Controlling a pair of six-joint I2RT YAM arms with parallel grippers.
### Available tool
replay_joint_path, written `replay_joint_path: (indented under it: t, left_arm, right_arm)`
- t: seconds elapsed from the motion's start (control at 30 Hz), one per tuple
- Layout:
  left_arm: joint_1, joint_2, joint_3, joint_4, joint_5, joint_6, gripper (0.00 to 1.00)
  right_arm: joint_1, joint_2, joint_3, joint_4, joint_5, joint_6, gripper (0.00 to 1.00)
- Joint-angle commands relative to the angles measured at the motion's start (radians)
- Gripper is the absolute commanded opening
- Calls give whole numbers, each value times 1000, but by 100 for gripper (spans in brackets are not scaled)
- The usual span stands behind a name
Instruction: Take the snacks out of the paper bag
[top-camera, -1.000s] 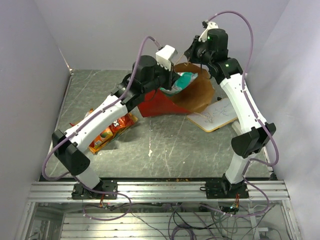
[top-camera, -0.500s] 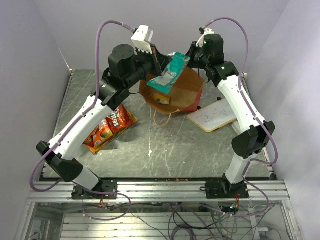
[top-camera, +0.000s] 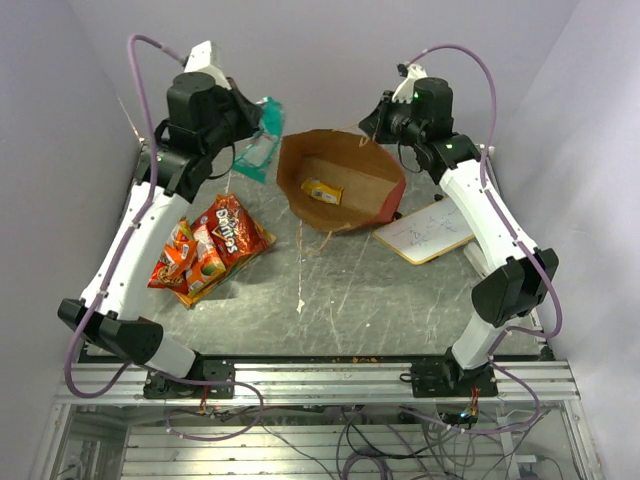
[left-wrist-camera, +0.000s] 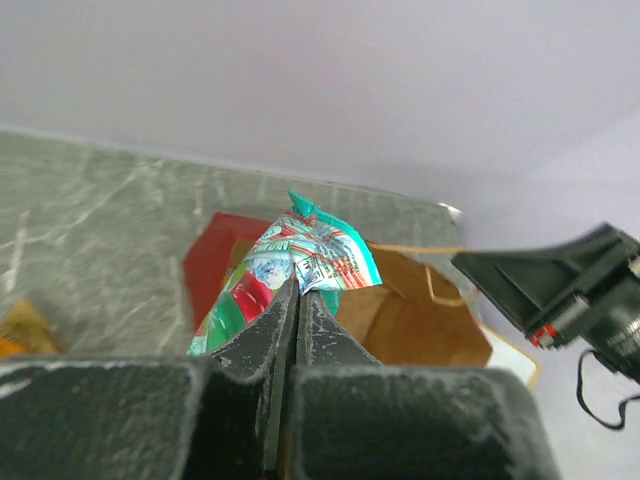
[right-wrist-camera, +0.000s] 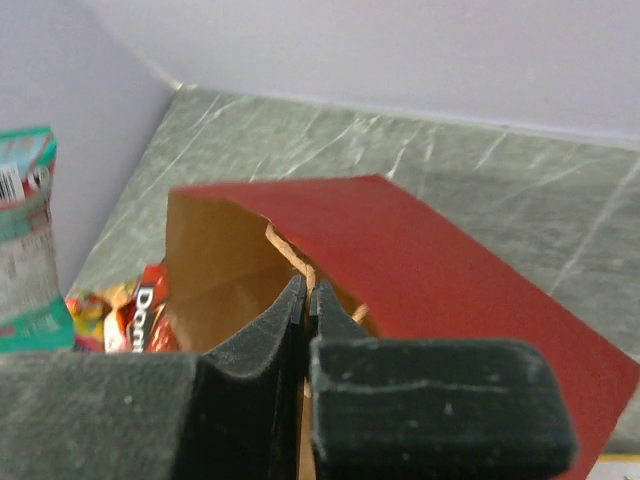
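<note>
Top external: crinkly teal foil packet, boxy kraft-lined paper bag.

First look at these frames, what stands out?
The left gripper holds a teal-and-white packet in the air at the back left. The right gripper pinches the handle of the red paper bag, open at centre back with a yellow packet inside. At the left lie red and orange snacks.

Red paper bag, teal packet
</note>
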Motion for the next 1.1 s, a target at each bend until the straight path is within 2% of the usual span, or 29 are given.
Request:
replay_joint_path:
  t: [0.0,0.17,0.3,0.4,0.53,0.67,0.83,1.07]
  left_arm:
    - [68,-78,63,-148,-102,-67,7]
    - [163,-80,50,-332,-162,-119,7]
    - [247,-96,-27,-411,-143,-175,7]
    - [276,-86,-51,-508,-183,-234,7]
    - [287,-54,-49,-610,-237,-294,7]
    - [289,0,-72,-629,-202,-303,7]
    - [295,131,0,-754,-246,-341,7]
    - [298,235,29,-780,-321,-356,7]
  right_arm:
    - [-2,-37,-60,94,-280,-42,0]
    - [0,-75,-181,168,-427,-2,0]
    - [-1,-74,-182,138,-388,-8,0]
    - [-1,-63,-148,103,-346,-29,0]
    - [-1,-55,-129,86,-304,-36,0]
    - [-1,-38,-106,76,-284,-41,0]
    - [-1,-27,-82,62,-264,-53,0]
    - [-1,-30,-89,60,-255,-54,0]
